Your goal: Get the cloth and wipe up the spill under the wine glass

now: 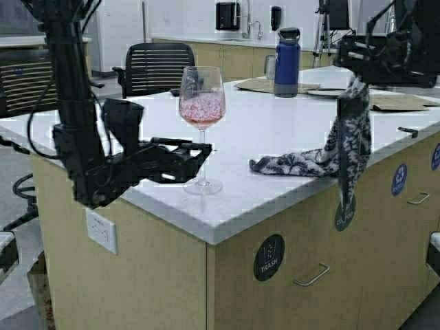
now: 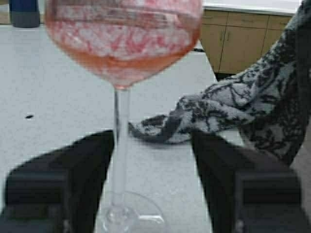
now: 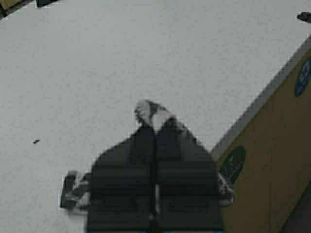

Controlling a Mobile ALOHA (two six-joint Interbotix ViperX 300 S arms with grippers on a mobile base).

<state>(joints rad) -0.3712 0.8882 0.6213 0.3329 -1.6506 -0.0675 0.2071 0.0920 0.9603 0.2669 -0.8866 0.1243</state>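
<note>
One cloth (image 1: 330, 155), one wine glass (image 1: 201, 124), two end effectors.

My body is black all over, with a matte surface. My left arm (image 1: 82, 137) is made of thick, blocky links, and a thin black cable hangs from it in a loop at about 9 o'clock. My left gripper (image 1: 196, 157) has two long flat fingers (image 2: 68, 179) with square, dark pads. My right gripper (image 1: 357, 58) is also black and boxy, and its fingers (image 3: 184, 165) are blocky and stepped, with squarish tips. I see no markings on them.
</note>
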